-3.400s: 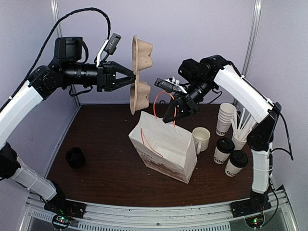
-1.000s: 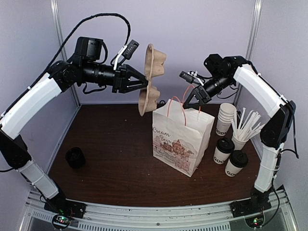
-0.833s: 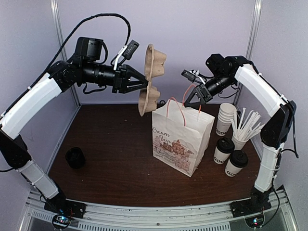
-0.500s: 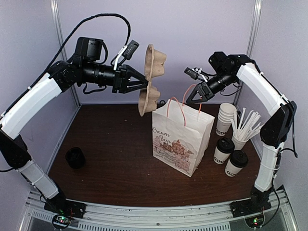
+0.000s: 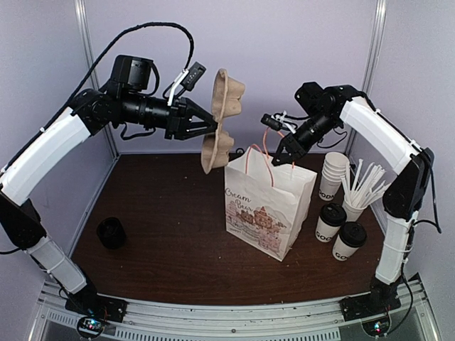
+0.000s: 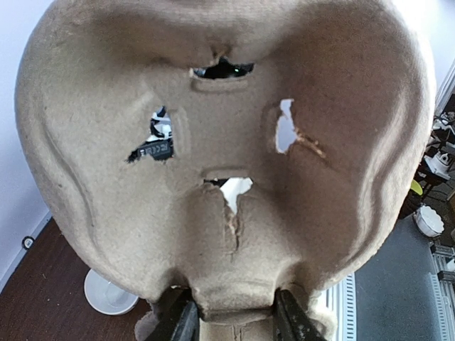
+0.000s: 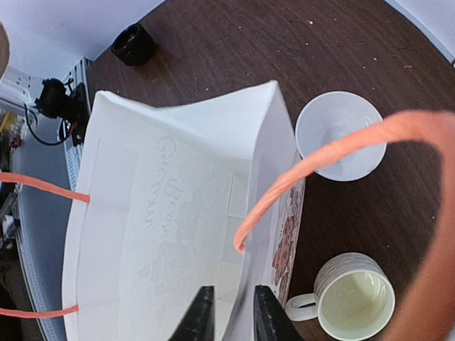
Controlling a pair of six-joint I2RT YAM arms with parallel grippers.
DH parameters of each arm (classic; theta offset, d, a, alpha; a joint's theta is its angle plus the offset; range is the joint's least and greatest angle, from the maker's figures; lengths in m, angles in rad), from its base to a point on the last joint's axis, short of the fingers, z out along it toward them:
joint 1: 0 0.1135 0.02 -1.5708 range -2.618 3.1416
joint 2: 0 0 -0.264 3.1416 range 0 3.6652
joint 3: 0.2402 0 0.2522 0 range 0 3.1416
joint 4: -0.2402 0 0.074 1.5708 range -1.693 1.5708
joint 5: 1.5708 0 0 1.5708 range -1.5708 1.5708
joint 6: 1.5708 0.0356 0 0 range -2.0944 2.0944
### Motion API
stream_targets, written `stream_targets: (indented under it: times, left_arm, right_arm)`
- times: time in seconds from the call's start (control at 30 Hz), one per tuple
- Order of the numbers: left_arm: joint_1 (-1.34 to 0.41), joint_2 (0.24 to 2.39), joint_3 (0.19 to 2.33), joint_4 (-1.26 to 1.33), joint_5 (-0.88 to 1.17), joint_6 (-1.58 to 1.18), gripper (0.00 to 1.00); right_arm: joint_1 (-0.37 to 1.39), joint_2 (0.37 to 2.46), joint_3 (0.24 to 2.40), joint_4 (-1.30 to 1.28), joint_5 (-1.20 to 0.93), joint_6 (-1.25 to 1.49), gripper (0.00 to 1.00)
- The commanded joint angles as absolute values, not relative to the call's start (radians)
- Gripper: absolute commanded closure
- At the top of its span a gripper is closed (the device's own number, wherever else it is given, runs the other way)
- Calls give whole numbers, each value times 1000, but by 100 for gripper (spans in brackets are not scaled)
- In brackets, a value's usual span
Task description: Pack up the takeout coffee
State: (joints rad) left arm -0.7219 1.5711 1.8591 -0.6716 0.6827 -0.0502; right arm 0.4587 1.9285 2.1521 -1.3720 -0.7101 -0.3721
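Two takeout coffee cups, white with black lids, stand at the table's right: one (image 5: 330, 222) behind, one (image 5: 348, 241) nearer. My left gripper (image 5: 206, 128) is shut on a brown pulp cup carrier (image 5: 222, 117), holding it on edge in the air left of the white paper bag (image 5: 266, 206). The carrier (image 6: 227, 156) fills the left wrist view, its narrow middle pinched between my fingers. My right gripper (image 5: 284, 153) hangs over the bag's back rim. In the right wrist view its jaws (image 7: 233, 312) stand narrowly open astride the bag's side wall (image 7: 266, 199), beside an orange handle (image 7: 320, 167).
A stack of white cups (image 5: 333, 174) and a cup of straws (image 5: 362, 186) stand at the far right. A white bowl (image 7: 340, 135) and a ceramic mug (image 7: 355, 302) sit behind the bag. A black lid (image 5: 110, 233) lies at the left.
My right gripper has moved left and down from above the handles to the bag's rim, and its jaws have narrowed. The left arm keeps the carrier almost still.
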Motion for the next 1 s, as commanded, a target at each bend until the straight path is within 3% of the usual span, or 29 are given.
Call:
stream_targets:
  times: [0.0, 0.2, 0.43, 0.97]
  left_arm:
    - [-727, 1558, 1900, -697, 648, -12, 67]
    - [-726, 1524, 1906, -749, 604, 36, 67]
    - [-727, 1487, 1893, -770, 592, 93, 67]
    - [-787, 1594, 1903, -535, 834, 3, 68]
  right_arm:
    - [497, 1908, 2149, -1373, -655, -397, 87]
    - [538, 1911, 2174, -1387, -652, -415, 100]
    - [575, 1933, 2260, -1463, -842, -480, 100]
    - [670, 2008, 2308, -1545, -938, -552, 100]
